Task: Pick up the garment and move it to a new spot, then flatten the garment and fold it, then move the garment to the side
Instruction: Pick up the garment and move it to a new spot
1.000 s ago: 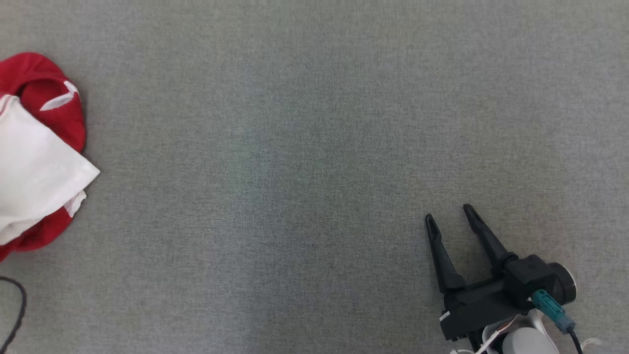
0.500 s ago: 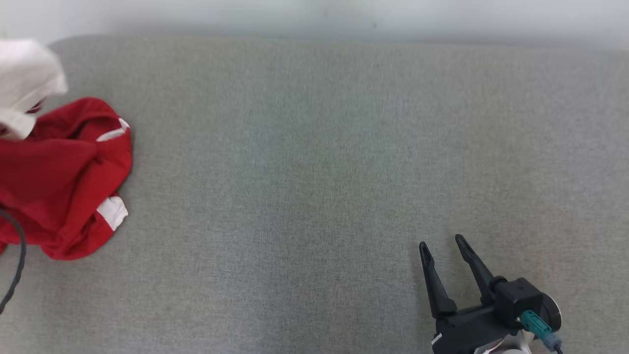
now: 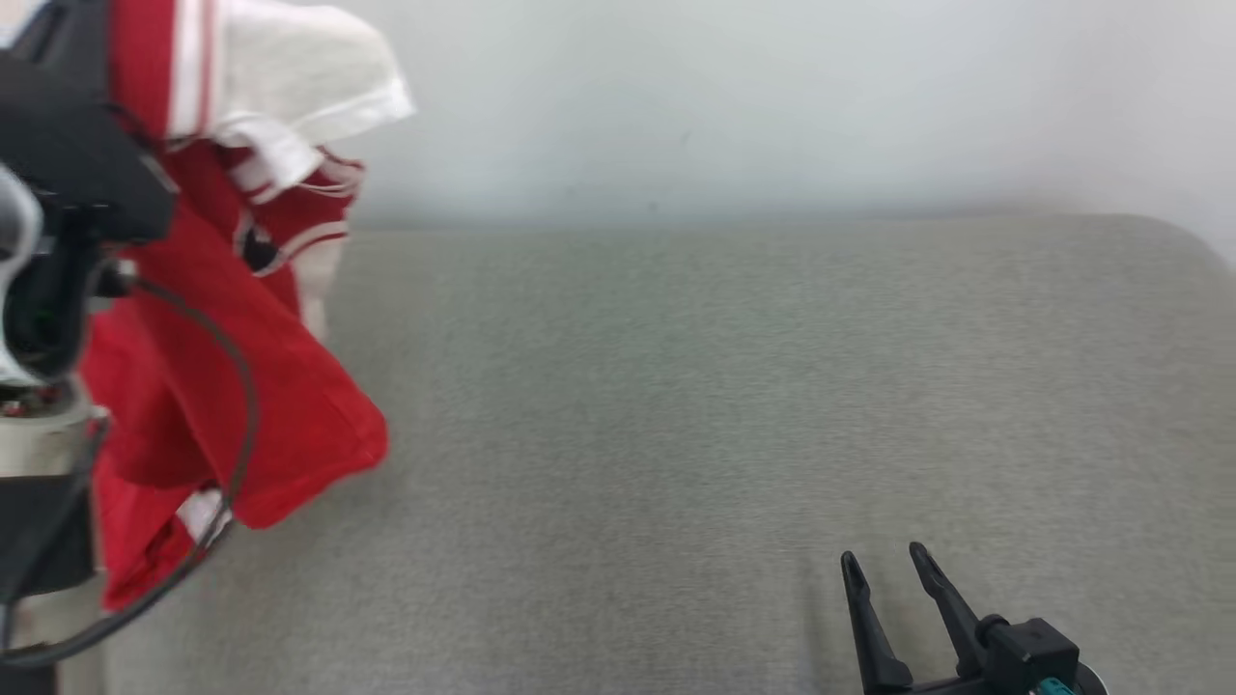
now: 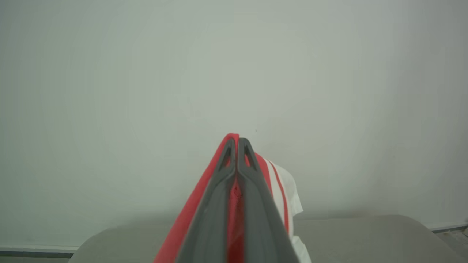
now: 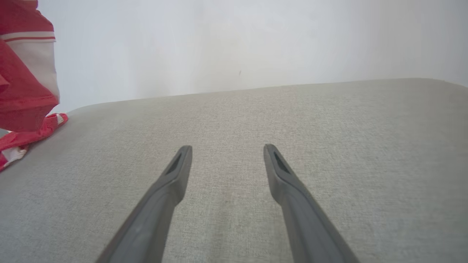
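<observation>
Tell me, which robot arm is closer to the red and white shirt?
Left. The left gripper has its jaws shut on the shirt, holding it up. The right gripper is open and far off to the shirt's right, low over the grey surface.

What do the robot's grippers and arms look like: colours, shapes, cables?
Both the left gripper and the right gripper have two long dark grey fingers, tapering to pointed tips with a small slot. In the head view, the left wrist housing is black, with a thin black cable looping from it. The right gripper's black base carries a teal plug.
</observation>
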Tool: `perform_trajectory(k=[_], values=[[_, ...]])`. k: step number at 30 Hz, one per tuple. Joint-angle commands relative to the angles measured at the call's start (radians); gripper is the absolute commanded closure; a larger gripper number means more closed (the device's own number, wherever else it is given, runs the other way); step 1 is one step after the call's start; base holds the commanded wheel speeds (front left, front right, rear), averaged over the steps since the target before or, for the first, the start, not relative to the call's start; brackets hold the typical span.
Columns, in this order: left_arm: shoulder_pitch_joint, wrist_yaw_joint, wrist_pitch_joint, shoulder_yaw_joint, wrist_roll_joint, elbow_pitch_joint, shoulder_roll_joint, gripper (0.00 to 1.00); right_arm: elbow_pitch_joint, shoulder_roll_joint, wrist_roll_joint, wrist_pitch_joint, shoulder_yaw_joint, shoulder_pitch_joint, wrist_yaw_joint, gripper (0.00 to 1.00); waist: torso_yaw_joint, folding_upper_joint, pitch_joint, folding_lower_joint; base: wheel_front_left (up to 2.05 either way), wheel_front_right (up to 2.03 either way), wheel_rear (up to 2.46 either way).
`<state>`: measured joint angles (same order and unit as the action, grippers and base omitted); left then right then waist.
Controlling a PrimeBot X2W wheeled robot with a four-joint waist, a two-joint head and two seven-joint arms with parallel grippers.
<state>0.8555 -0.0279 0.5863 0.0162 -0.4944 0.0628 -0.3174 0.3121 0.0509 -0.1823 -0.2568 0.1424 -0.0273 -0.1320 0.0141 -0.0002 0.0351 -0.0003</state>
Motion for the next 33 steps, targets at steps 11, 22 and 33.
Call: perform_trajectory(k=[11, 22, 33], values=[[-0.026, -0.014, -0.116, -0.101, -0.054, 0.081, 0.197, 1.00, -0.042, -0.001, 0.014, 0.035, 0.008, 0.028, 0.002, 0.00, -0.256, 0.0002, -0.071, 0.0003, 0.00, 0.00, 0.00], [-0.195, 0.000, -0.287, -0.201, 0.021, 0.238, 0.237, 1.00, -0.081, -0.001, 0.023, 0.071, 0.030, 0.044, 0.002, 0.00, -0.368, 0.0002, -0.049, 0.0003, 0.00, 0.00, 0.00], [-0.424, 0.035, -0.551, -0.314, 0.055, 0.547, 0.265, 0.82, -0.108, -0.001, 0.038, 0.097, 0.029, 0.055, 0.002, 0.00, -0.348, 0.0002, -0.048, 0.0003, 0.00, 0.00, 0.00]])
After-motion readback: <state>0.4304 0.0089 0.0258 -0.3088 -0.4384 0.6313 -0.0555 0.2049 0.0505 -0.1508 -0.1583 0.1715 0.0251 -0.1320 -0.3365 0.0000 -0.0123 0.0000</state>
